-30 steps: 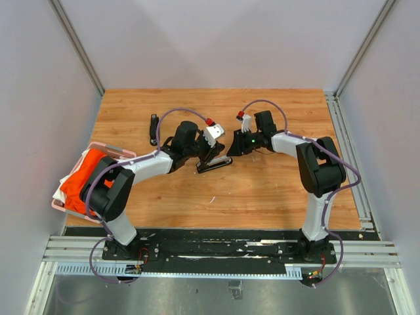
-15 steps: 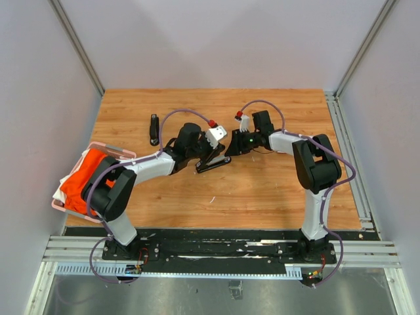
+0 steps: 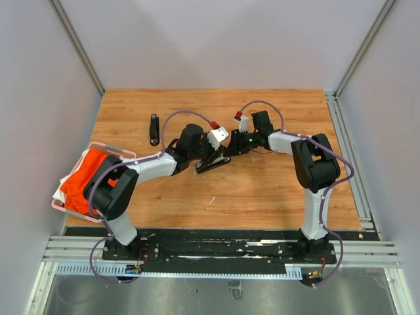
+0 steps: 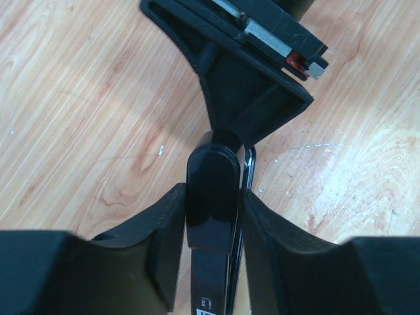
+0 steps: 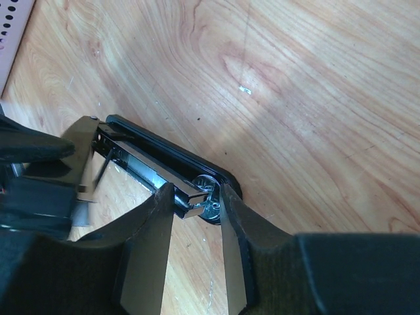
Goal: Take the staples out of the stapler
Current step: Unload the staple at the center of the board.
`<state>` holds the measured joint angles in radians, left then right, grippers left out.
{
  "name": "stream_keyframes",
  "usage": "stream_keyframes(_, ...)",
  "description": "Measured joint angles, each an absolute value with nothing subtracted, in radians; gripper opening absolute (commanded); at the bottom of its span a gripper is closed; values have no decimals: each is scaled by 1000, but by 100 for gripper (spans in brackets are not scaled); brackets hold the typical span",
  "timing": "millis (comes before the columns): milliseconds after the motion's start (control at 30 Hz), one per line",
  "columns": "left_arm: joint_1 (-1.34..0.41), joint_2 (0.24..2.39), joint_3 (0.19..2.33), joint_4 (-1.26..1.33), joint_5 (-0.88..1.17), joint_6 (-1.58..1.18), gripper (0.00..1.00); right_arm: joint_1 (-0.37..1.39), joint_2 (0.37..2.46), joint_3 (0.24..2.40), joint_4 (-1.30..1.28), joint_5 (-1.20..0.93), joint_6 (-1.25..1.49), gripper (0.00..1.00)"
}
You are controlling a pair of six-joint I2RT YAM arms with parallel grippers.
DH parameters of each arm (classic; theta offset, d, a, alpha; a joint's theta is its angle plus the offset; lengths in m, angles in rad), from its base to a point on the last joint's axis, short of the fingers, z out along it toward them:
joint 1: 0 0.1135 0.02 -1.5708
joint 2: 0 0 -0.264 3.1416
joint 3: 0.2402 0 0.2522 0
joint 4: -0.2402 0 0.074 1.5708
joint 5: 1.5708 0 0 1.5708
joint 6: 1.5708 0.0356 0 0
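The black stapler (image 3: 214,163) lies hinged open on the wood at mid-table. In the left wrist view its glossy black top arm (image 4: 211,190) runs between my left gripper's (image 4: 211,197) jaws, which are part open around it. In the right wrist view the silver magazine (image 5: 141,161) stands raised over the black base. Its front end and the round anvil sit between my right gripper's (image 5: 197,198) fingers, which stand apart with a gap on the right side. I cannot make out the staples inside the magazine.
A pink basket (image 3: 113,150) holding an orange cloth sits at the table's left edge. A small black bar (image 3: 153,129) lies at the back left. Grey walls close in both sides. A tiny pale sliver (image 3: 211,199) lies on the wood in front of the stapler.
My right gripper has stayed at the stapler's front end. The left arm has edged slightly right, its jaws opening around the stapler's arm.
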<state>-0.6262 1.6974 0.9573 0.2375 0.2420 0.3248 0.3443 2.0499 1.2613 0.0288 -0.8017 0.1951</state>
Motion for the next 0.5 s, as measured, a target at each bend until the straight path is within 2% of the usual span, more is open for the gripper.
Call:
stream_keyframes(367,-651,1744,987,232,242,314,84,347,2060,1261,43,-804,205,34)
stream_keyframes(500,-653,1777,1039,211,228,317,87,347,2060,1261,44,-804,205,35)
